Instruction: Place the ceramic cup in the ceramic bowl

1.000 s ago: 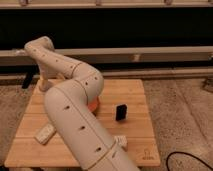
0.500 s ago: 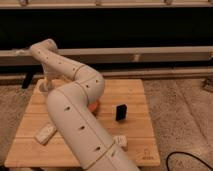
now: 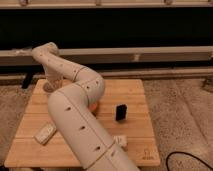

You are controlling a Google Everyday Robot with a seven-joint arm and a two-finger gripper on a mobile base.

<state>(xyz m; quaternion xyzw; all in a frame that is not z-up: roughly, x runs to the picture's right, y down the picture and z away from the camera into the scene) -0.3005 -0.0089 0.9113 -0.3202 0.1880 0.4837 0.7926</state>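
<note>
At the 10 o'clock corner of the surface [image 3: 135, 95], the gripper [image 3: 49, 86] hangs low beneath the downturned wrist, some way above the wood; whether it is open, closed or gripping anything cannot be told, since the wrist housing covers it.

Change since the preceding second: the upper wrist joint has moved slightly toward 3 o'clock and slightly downward, and the gripper end has shifted with it, mostly downward; the shift is small and the objects on the surface have not moved.

The ceramic bowl [image 3: 95, 106] lies near the centre of the surface; only an orange sliver of it shows at the right edge of the arm [image 3: 75, 125], which crosses in front of it. The ceramic cup cannot be picked out separately; a pale form at the gripper end may be the cup, but this is not certain.

Other items: a black upright object [image 3: 120, 112] at 3 o'clock of the bowl, apart from it; a flat white object [image 3: 45, 132] at 8 o'clock; a small white item [image 3: 120, 141] at 5 o'clock.

Assessment: the downward move at the corner suggests the grasp stage, not yet transfer toward the bowl; placement is not yet done; the gripper remains well apart from the bowl.
</note>
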